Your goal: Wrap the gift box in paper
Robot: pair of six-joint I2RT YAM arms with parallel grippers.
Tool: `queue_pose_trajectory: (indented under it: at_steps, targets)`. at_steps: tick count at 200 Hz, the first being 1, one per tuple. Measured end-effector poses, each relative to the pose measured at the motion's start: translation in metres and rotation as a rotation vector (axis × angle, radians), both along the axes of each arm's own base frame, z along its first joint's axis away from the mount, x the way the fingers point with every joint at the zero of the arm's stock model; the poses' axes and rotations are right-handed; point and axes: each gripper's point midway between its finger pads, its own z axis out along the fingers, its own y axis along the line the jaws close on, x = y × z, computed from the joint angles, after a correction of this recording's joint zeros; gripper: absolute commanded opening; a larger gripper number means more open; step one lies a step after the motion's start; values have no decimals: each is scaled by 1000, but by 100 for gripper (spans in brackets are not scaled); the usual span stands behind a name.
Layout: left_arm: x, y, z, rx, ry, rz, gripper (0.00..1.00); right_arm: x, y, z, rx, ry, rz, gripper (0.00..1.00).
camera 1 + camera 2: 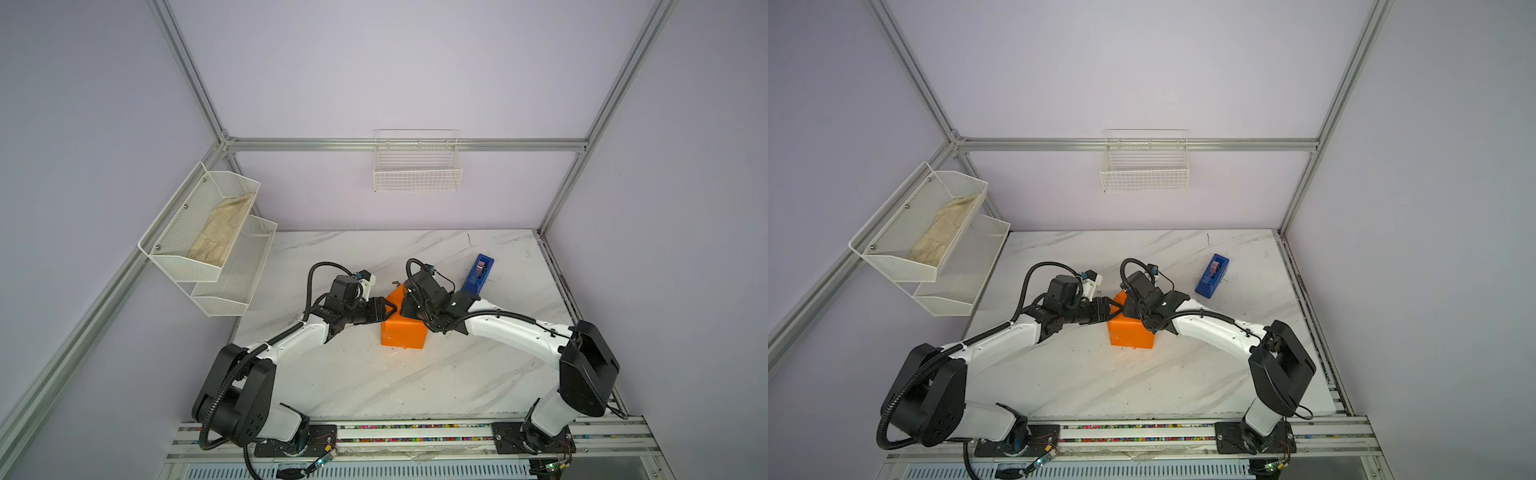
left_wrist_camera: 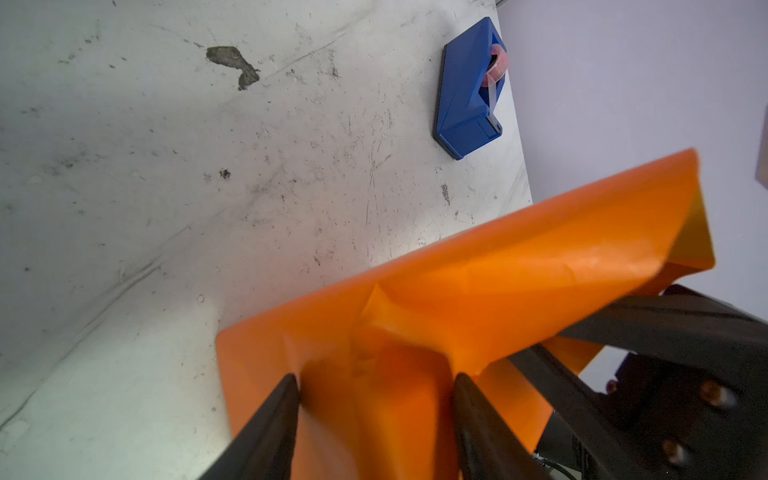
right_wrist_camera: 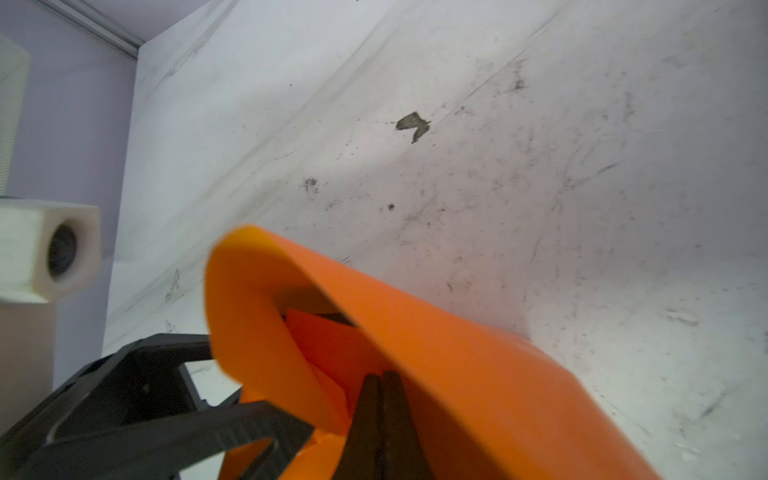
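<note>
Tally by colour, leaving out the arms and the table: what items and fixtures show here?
Orange: 1, the paper
Blue: 1, the tape dispenser
White: 2, the wire basket and the mesh rack
Beige: 1, the cloth in the rack
Total: 5

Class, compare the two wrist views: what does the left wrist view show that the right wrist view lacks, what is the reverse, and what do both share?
Only the left wrist view: the blue tape dispenser on the table. Only the right wrist view: a white camera housing, the inside of the paper at its curled open end, and the right gripper with tips shut together. Both: the orange paper, the marble table with its dark stain, and the left gripper gripping the paper-covered bulk.
</note>
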Motion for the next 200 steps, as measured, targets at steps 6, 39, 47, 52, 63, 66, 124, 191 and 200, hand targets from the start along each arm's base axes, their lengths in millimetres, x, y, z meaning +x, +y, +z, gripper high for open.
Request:
queue_pose_trajectory:
  at_steps: [6, 39, 47, 52, 63, 66, 124, 191, 200]
  targets:
    - [0, 0, 0, 0, 0, 0, 57, -1, -5, 2, -17, -1, -9, 0]
    - [0, 0, 0, 0, 1, 0, 57, 2, 1, 36, 20, -52, 19, 0]
    - [0, 0, 0, -1, 1, 0, 57, 1, 9, 43, 51, -62, 41, 0]
    - [0, 0, 0, -1, 1, 0, 57, -1, 15, 47, 69, -66, 58, 0]
    - [0, 0, 0, 0, 1, -1, 56, -3, 27, 51, 103, -68, 95, 0]
    - [0, 0, 0, 0, 1, -1, 56, -3, 30, 50, 109, -66, 103, 0]
    - [0, 0, 0, -2, 3, -2, 56, 6, 46, 2, 67, -6, 110, 0]
    - [1, 0, 0, -4, 1, -1, 56, 18, 12, -6, 4, -26, 11, 0]
    - [1, 0, -1, -3, 1, -1, 56, 19, 10, -6, -3, -27, 3, 0]
